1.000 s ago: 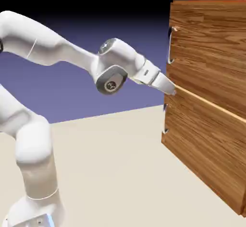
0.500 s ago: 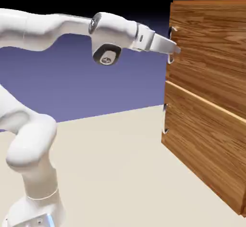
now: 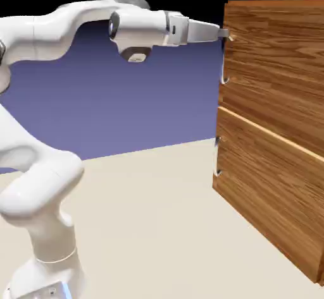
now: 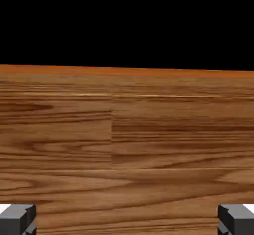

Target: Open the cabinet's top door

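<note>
The reddish-brown wood cabinet [image 3: 278,133] fills the exterior view's right side. Its top door [image 3: 272,64] carries a silver vertical bar handle [image 3: 224,70] on the left edge. My gripper [image 3: 223,34] reaches level from the left, its tip at the upper end of that handle, close to the door's top edge. In the hand view wood grain of the top door [image 4: 129,144] fills the lower two thirds, with black above it. The grey fingertips [image 4: 17,219] sit far apart in the bottom corners. The gripper [image 4: 127,221] is open, and the handle does not show between the fingers.
The lower door [image 3: 266,190] has its own small handle [image 3: 217,158] below the top one. The beige table [image 3: 158,228] spreads out in front of the cabinet. My arm's base stands at the exterior view's lower left.
Over the last second the hand has risen from the seam between the two doors, past the handle's middle, to the handle's upper end, and the forearm has levelled out.
</note>
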You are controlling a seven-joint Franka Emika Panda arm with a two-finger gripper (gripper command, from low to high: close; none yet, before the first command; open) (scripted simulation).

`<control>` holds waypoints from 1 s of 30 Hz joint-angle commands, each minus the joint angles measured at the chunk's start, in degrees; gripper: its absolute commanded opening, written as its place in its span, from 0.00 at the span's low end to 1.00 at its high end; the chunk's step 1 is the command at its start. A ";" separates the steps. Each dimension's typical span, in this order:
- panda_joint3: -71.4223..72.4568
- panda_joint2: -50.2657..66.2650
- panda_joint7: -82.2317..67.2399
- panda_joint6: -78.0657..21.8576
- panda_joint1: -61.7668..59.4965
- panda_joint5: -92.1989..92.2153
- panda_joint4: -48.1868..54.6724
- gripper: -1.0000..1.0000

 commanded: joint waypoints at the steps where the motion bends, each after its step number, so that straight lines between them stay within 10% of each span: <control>1: 1.24 -0.33 -1.64 0.13 -1.14 2.50 0.90 0.50; 30: 35.38 -6.90 -39.32 3.37 -36.14 60.21 28.73 0.50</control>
